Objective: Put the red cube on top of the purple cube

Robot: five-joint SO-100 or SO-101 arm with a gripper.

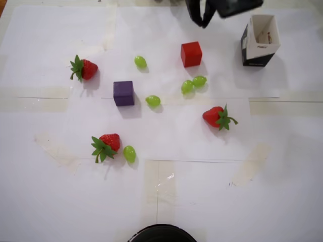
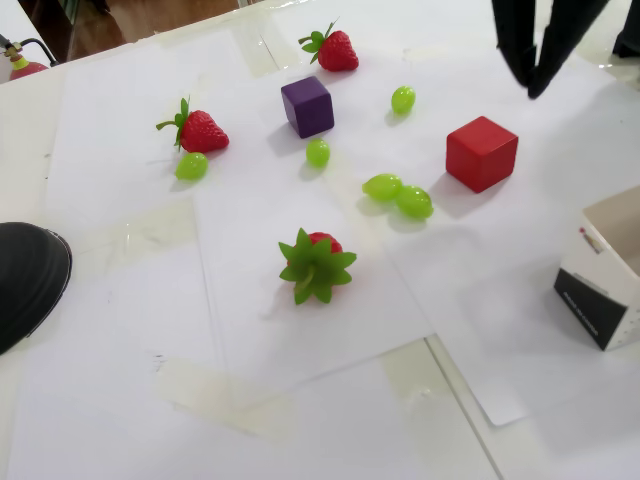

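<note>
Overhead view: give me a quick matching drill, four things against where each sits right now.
Things:
1. red cube
2. purple cube
3. gripper
4. paper box

Places in the overhead view:
A. top right, open side up
B. top edge, above the red cube, holding nothing
C. just above two touching grapes
D. left of centre, a single grape to its right

Pairs: 1-C, 2-D, 3-B, 4-A

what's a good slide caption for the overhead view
Black two-finger gripper above the small red cube, dark purple cube apart among plastic strawberries and green grapes.
</note>
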